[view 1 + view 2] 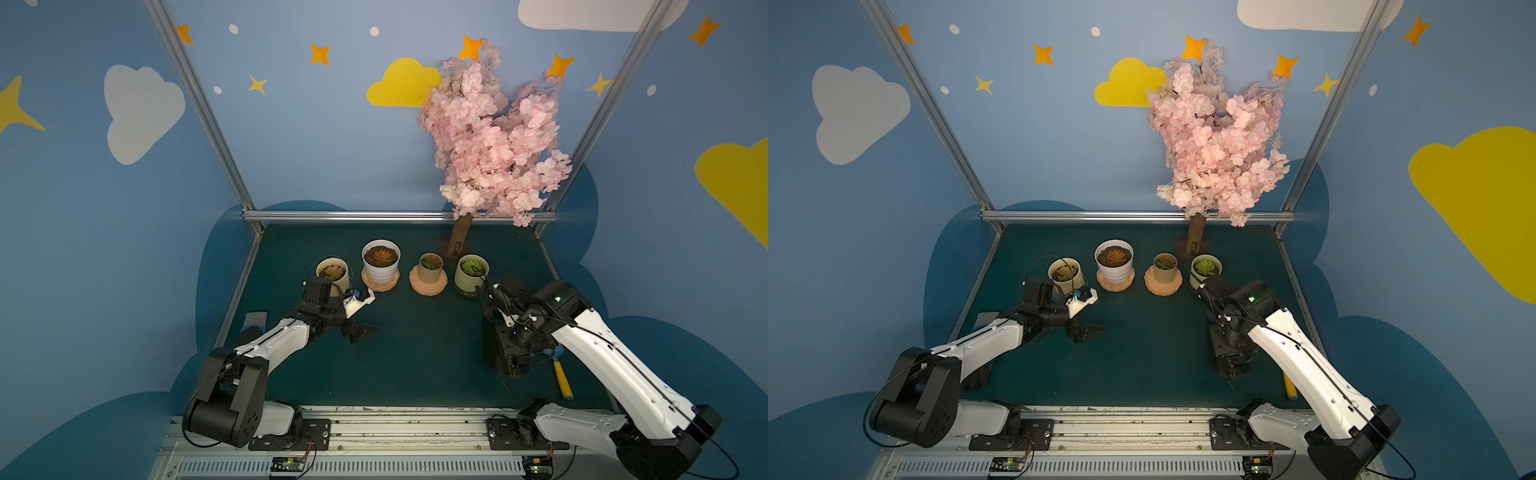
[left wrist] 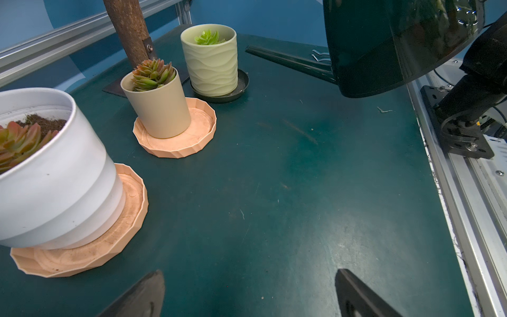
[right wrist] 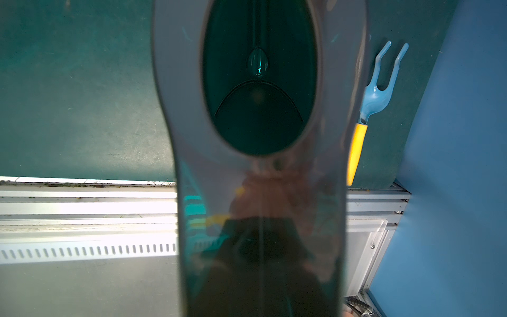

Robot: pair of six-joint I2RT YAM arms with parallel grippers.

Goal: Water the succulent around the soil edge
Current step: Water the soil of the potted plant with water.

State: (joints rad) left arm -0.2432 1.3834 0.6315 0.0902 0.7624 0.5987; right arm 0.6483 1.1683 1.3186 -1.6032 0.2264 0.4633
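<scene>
The right claw (image 1: 505,316) clamps a glossy dark-green watering can (image 2: 384,46) (long thin spout); just ahead, a lime succulent (image 2: 208,38) in a wavy pot (image 2: 212,68); the left claw (image 2: 249,274) is spread.

text: none I can read | brands, numbers, signs: none legible | my watering can (image 2: 370,55): bare of any legible label

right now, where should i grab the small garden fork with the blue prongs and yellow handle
Probably best: grip the straight yellow handle mid-length, from above, jaws across it. The garden fork lies flat on the green mat, and its prongs are thin and bent.
</scene>
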